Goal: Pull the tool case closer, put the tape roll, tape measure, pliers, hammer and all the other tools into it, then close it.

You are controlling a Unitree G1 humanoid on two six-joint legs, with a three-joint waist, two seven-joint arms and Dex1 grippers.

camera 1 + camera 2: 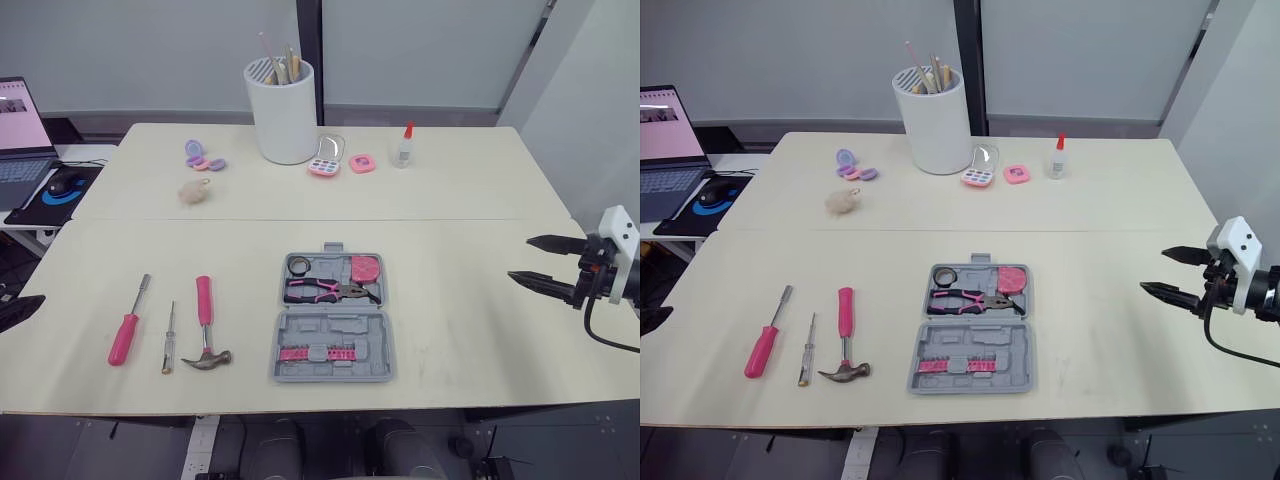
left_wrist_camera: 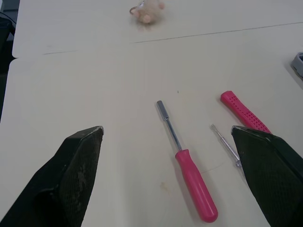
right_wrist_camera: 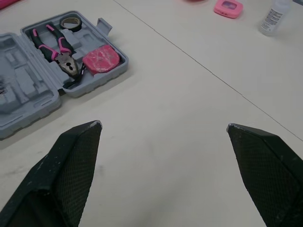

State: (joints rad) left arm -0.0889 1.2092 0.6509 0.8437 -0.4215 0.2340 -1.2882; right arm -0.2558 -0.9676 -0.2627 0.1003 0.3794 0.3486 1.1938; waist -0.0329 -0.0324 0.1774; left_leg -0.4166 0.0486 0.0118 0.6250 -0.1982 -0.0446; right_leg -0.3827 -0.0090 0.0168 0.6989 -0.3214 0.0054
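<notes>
1. Left eye view gives us the tool case point(image 1: 334, 327) lying open and flat on the worktop point(image 1: 470, 330), near the front edge and about midway across.
2. We see its far half holding the tape roll point(image 1: 299, 264) in the left corner and the pink tape measure point(image 1: 367, 268) in the right corner. The pliers point(image 1: 330, 291) lie crosswise just in front of both.
3. Its near half carries a pink strip of bits point(image 1: 318, 353).
4. Left of the case, out on the worktop, we find three tools lying side by side and apart from one another.
   - The hammer point(image 1: 205, 318) is nearest the case, with its head toward the front edge.
   - Next comes a slim screwdriver point(image 1: 169, 338).
   - A pink-handled driver point(image 1: 128, 322) lies farthest left.
5. At the worktop's left edge are the left jaws. In the left wrist view we see their fingers point(image 2: 71, 175) spread wide with nothing held. The pink-handled driver shows on the worktop between them, and the hammer's handle sits close by one finger.
6. By the worktop's right edge hang the right jaws, well apart from the case. Their black fingers point(image 1: 548, 283) are parted wide and grip nothing.
7. Along the far side we note a white pot point(image 1: 284, 125) with sticks in it, a glue bottle point(image 1: 404, 146) and a fluffy ball point(image 1: 194, 190). A laptop point(image 1: 20, 140) sits off to the left.
</notes>
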